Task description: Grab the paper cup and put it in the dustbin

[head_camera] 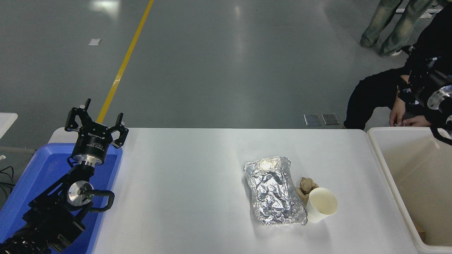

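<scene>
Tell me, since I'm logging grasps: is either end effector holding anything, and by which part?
Nothing shows as held. The left end effector is open and empty over the blue bin; the right arm's end is unclear. The paper cup stands untouched on the table.

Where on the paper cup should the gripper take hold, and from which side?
Probably the paper cup wall just below the rim, coming from its right. It stands upright, mouth open; the foil tray and brown paper wad crowd its left and far sides.

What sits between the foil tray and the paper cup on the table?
In the head view, a crumpled brown paper wad sits in the gap at the far end, between the foil tray and the paper cup; nearer the camera, cup and tray nearly touch.
</scene>
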Tool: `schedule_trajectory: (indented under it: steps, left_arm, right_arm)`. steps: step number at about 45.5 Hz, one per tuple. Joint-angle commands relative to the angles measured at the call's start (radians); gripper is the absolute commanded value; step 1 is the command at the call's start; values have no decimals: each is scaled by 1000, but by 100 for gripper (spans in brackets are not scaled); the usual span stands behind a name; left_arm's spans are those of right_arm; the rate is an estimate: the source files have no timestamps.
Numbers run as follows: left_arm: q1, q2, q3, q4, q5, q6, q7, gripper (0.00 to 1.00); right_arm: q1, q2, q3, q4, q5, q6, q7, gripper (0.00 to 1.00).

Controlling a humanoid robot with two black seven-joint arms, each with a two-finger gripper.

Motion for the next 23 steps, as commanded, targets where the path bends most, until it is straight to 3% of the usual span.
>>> schedule_trajectory:
  steps: [1, 8, 15, 23]
  left_arm:
    - [0, 0, 0, 0, 0, -1, 0, 98]
    - [0, 0, 0, 0, 0, -1, 0, 98]
    - [0, 0, 0, 0, 0, -1, 0, 98]
    - [0, 0, 0, 0, 0, -1, 0, 98]
  right_arm:
    - [262, 54, -433, 86, -25, 120, 0, 100]
    - [428, 117, -643, 174, -26, 298, -3, 100]
    - [593, 250, -912, 296, -31, 447, -3, 100]
    - [716, 347, -1007, 406, -80, 542, -3, 100]
